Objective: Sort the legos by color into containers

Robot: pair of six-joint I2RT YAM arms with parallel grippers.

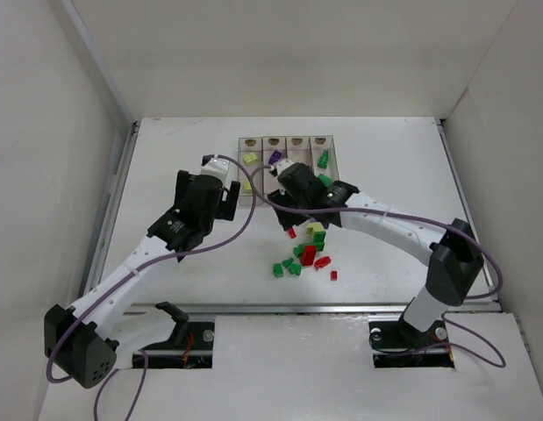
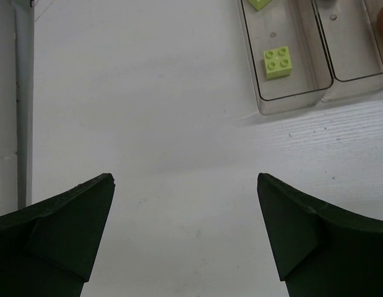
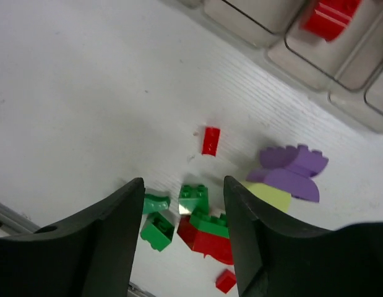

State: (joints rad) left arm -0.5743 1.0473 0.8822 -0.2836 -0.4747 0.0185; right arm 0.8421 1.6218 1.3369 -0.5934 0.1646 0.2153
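Right end effector [image 3: 183, 185] gapes, seemingly over green legos [image 3: 193, 199]; left end effector [image 2: 185, 179] gapes.

arms [image 1: 122, 279]: white links, black joints | cables [image 1: 250, 215]: purple | jaws: dark, wedge-shaped

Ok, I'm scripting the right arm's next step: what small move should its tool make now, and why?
Probably ease the right tool down onto the small red brick just ahead of its open fingers. The tool holds nothing, loose legos lie on the table, and that brick seems the nearest; its neighbours sit clear of it.
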